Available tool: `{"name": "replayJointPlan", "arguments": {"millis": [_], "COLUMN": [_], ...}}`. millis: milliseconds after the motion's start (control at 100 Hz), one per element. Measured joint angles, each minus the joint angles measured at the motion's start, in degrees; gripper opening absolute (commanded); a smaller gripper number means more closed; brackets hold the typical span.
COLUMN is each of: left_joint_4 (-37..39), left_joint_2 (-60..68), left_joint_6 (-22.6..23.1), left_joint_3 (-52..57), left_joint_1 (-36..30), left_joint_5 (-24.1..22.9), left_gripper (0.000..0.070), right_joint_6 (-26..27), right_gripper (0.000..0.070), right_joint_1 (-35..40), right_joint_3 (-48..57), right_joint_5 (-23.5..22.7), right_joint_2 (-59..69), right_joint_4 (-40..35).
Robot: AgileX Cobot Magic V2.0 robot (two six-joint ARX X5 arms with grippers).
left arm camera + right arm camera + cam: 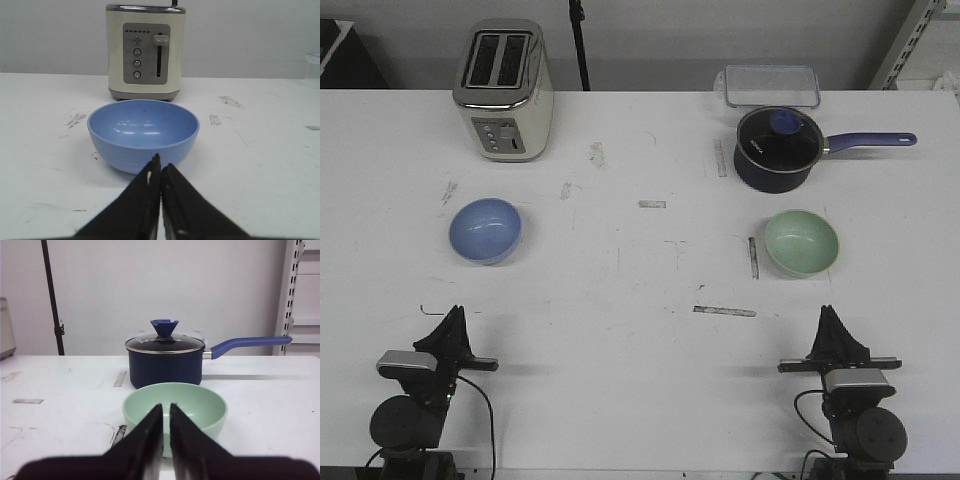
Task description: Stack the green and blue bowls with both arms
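The light blue bowl (485,230) sits upright on the white table at the left; it also shows in the left wrist view (143,134). The mint green bowl (801,241) sits upright at the right, and shows in the right wrist view (175,409). My left gripper (453,318) is shut and empty, near the front edge, well short of the blue bowl; its tips (161,165) point at it. My right gripper (829,318) is shut and empty, short of the green bowl; its tips (166,407) point at it.
A cream toaster (504,89) stands behind the blue bowl. A dark navy saucepan (777,148) with lid and long handle stands behind the green bowl, with a clear container (772,85) behind that. Tape scraps and scuffs mark the table.
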Motion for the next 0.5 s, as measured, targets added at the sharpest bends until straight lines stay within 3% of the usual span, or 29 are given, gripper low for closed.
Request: {"name": "replayJointPlan", "arguments": {"millis": [290,500], "left_joint_4": [0.00,0.00], "left_joint_2": [0.00,0.00], "left_joint_6": [0.02,0.00], "left_joint_3": [0.00,0.00], "left_joint_1": [0.00,0.00], "left_joint_5": [0.00,0.00], "left_gripper": [0.0002,0.0002], "right_joint_6": [1.01,1.66], "right_gripper": [0.0012,0.0010], "right_joint_1": [0.00,0.00], "right_joint_3": [0.20,6.54], "right_joint_5": [0.00,0.00], "right_joint_2": [0.00,1.73], "right_joint_4": [0.35,-4.66]}}
